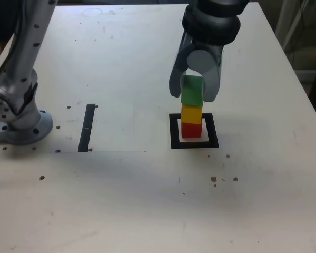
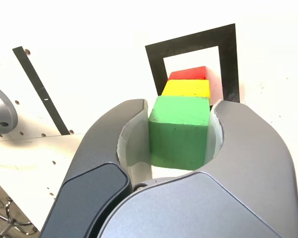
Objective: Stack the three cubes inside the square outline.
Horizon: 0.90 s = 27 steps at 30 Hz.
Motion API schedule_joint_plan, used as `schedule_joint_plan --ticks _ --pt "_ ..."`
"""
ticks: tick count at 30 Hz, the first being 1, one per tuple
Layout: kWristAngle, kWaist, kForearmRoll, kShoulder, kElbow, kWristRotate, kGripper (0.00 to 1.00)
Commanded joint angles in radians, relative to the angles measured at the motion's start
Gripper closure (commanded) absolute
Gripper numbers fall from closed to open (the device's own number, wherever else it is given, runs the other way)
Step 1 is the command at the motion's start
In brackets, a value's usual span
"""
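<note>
Inside the black square outline [image 1: 174,132] [image 2: 156,64] stands a stack: the red cube [image 1: 191,129] [image 2: 188,73] at the base, the yellow cube [image 1: 191,113] [image 2: 186,88] on it, the green cube [image 1: 191,90] [image 2: 179,131] on top. The stack leans slightly towards the exterior view's left at the green cube. My gripper [image 1: 193,90] [image 2: 179,106] comes down from above with one finger on each side of the green cube, and both pads appear to touch it. The green cube rests on the yellow one.
A thin black strip [image 1: 87,127] [image 2: 39,89] lies on the table towards the exterior view's left. The arm's grey base [image 1: 21,124] is bolted at the left edge. Small screw holes dot the pale tabletop [image 1: 147,200].
</note>
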Motion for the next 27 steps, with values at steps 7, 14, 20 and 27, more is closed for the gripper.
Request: schedule_joint_plan --ticks 7,14,20,27 --pt "-0.001 0.002 0.015 -0.002 0.008 -0.001 0.02" --pt "-0.001 0.002 0.018 -0.004 0.010 -0.003 0.01" --pt "0.000 0.002 0.027 -0.028 0.019 -0.006 0.01" --pt "0.008 0.002 0.036 -0.123 0.064 -0.007 0.01"
